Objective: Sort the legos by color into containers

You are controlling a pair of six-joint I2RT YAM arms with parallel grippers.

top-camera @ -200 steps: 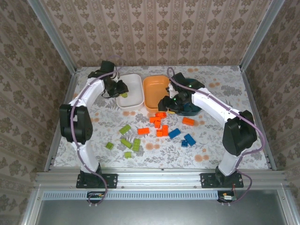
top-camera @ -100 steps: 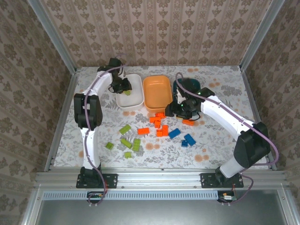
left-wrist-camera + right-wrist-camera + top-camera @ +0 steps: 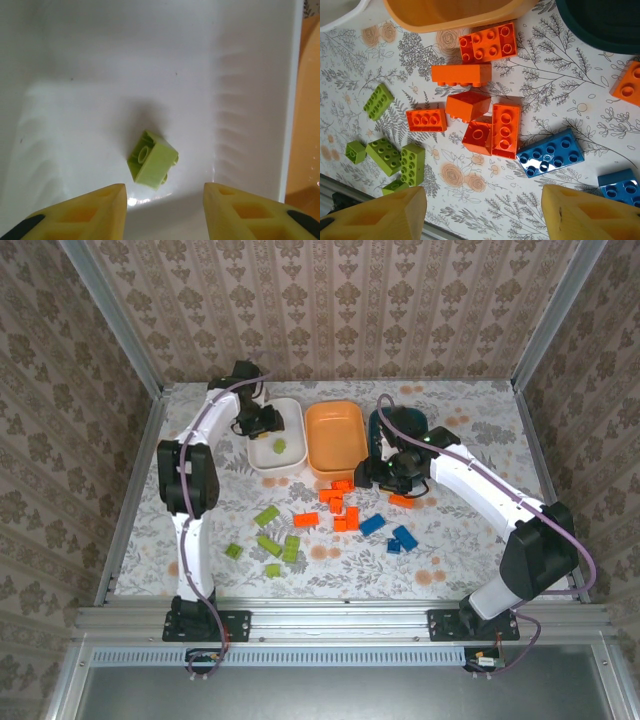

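One lime green lego (image 3: pixel 152 159) lies loose in the white tub (image 3: pixel 250 75) at far left, the left gripper (image 3: pixel 165 200) above it with jaws parted and empty. The right gripper (image 3: pixel 482 210), spread wide and holding nothing, hangs over the orange legos (image 3: pixel 506 131) just near of the orange tub (image 3: pixel 455 15), blue legos (image 3: pixel 550 152) to their right.

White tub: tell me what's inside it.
One lime green brick lies on the floor of the white tub, below the open left gripper. Its fingers hide the floor's near strip.
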